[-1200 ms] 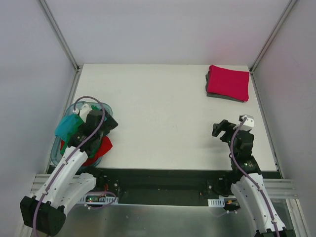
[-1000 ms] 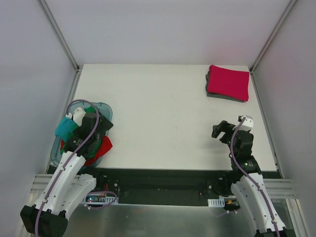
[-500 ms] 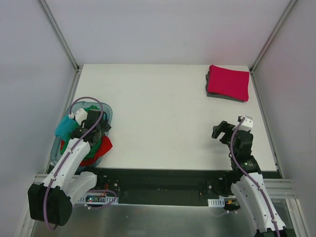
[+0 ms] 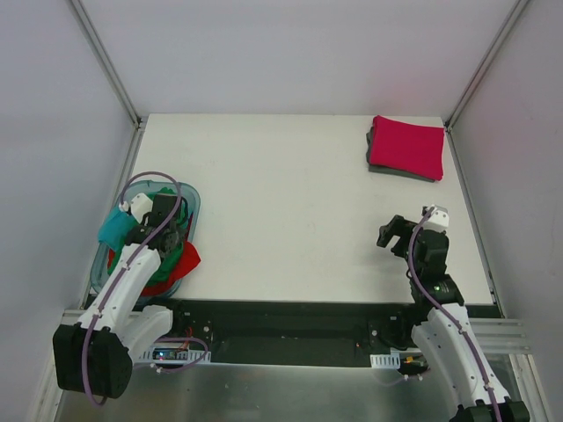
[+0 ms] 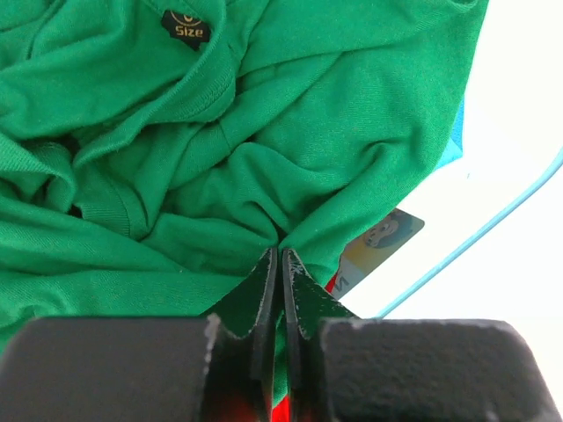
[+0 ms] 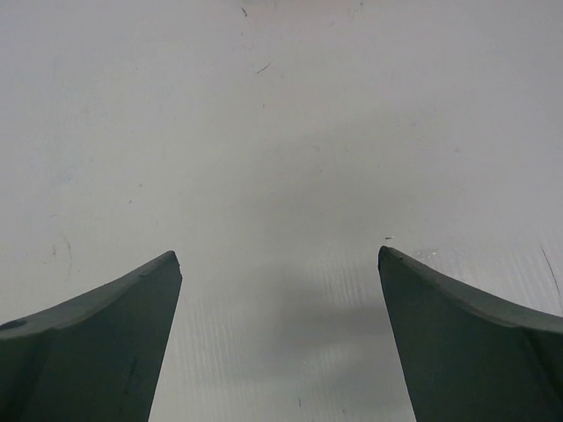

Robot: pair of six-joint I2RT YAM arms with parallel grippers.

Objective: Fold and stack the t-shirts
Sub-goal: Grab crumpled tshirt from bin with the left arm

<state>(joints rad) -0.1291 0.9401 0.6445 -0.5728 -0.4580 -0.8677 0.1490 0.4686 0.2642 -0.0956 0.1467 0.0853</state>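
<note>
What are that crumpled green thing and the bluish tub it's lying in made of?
The green t-shirt looks like soft, matte knit cloth, probably cotton jersey. It bunches into loose folds and has ribbed collar edging and a sewn-in size label. The tub looks like thin, translucent pale-blue plastic. It has a smooth moulded rim, and the coloured cloth inside shows faintly through its wall.

Black neck tag (image 5: pixel 186 27) on green t-shirt (image 5: pixel 290 132): "Size" legible. Sticker (image 5: pixel 378 242) on tub (image 5: pixel 494 221): print unreadable.
</note>
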